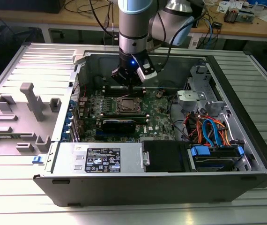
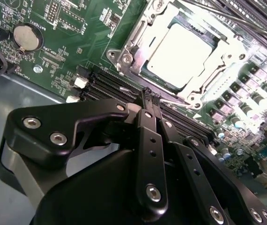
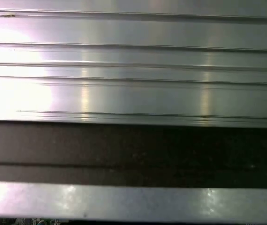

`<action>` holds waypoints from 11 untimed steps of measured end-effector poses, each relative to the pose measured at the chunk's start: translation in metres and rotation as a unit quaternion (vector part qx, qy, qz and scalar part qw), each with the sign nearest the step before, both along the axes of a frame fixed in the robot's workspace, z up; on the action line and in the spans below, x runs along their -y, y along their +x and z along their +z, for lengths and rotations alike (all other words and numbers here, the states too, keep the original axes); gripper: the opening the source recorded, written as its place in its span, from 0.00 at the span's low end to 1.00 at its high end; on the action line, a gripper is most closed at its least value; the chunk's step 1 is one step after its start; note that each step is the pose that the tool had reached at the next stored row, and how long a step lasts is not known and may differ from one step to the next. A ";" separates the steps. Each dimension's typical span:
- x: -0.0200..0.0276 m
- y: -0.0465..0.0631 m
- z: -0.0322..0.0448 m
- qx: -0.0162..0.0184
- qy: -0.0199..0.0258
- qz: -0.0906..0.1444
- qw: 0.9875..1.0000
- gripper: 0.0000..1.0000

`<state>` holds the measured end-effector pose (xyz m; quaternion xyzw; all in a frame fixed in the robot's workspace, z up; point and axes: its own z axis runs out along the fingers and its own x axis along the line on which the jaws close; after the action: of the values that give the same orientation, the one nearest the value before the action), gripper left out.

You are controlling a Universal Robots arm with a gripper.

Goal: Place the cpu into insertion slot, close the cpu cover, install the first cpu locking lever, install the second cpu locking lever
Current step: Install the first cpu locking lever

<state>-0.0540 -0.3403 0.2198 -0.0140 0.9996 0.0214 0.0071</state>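
The cpu (image 2: 185, 54) lies in the insertion slot (image 2: 122, 57), its dull silver top bright under the light. The cpu cover (image 2: 207, 75) is down around it, framing the chip. My gripper (image 2: 151, 95) is shut, its black fingers pressed together just beside the socket's edge. A thin silvery locking lever (image 2: 175, 102) runs right by the fingertips; I cannot tell if they touch it. In the exterior view the gripper (image 1: 130, 89) hangs low over the far side of the socket (image 1: 126, 106) inside the open computer case.
Long black memory slots (image 2: 110, 86) and a coin battery (image 2: 26, 37) lie near the socket. A power supply (image 1: 100, 159), a drive bay with orange and blue cables (image 1: 208, 131) and the case walls surround the board. A grey fixture (image 1: 30, 103) stands at the exterior view's left.
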 end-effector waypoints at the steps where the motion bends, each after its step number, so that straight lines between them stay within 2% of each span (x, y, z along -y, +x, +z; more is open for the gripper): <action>1: -0.0001 0.001 -0.0012 0.000 -0.002 0.000 1.000 0.11; 11: -0.0018 0.006 -0.0057 0.000 -0.003 0.000 1.000 0.11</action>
<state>-0.0479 -0.3385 0.2141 -0.0140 0.9997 0.0188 0.0071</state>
